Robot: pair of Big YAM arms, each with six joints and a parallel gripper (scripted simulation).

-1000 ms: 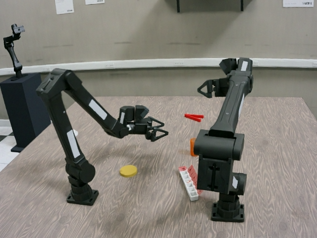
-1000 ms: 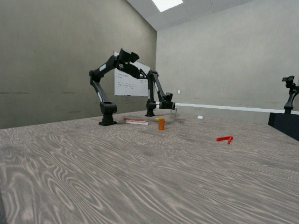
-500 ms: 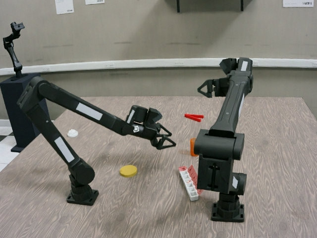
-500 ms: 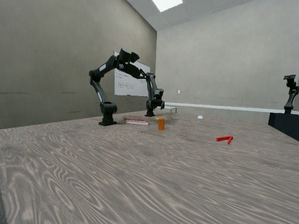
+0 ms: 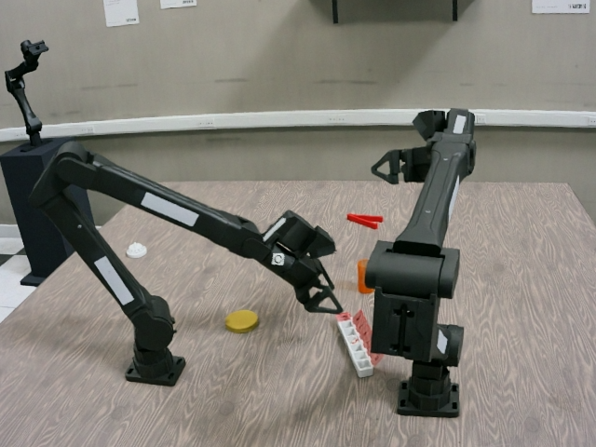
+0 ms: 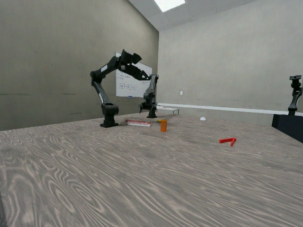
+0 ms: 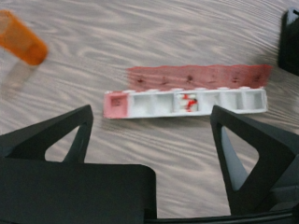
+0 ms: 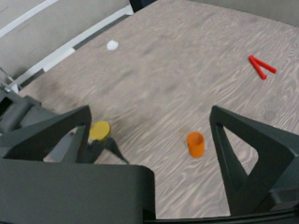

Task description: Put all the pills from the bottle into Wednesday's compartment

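Nearest, the white organiser [image 5: 364, 372] [image 6: 138, 124] [image 7: 163, 115] lies flat on the table, six red lids open, one end lid shut, with red-and-white pills [image 5: 355, 341] [image 7: 189, 103] in its middle compartment. The left gripper [image 5: 336, 300] [image 6: 139, 108] [image 7: 151, 111] [image 8: 117, 153] hovers above, fingers apart, holding nothing. A yellow disc [image 5: 241, 321] [image 6: 159, 120] [image 8: 100, 131] lies to one side. Farther back, the orange bottle [image 5: 363, 277] [image 6: 163, 125] [image 7: 22, 39] [image 8: 195, 146] stands upright; then a white knobbed piece [image 5: 136, 250] [image 6: 202, 118] [image 8: 112, 45] and a red V-shaped item [image 5: 364, 220] [image 6: 227, 140] [image 8: 262, 67]. The right gripper [image 5: 374, 170] [image 6: 148, 78] [image 8: 150, 111] hangs high over the table, fingers spread, nothing between them

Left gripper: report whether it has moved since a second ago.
Yes; in the top view the left gripper has come down and rightward, closer to the organiser.
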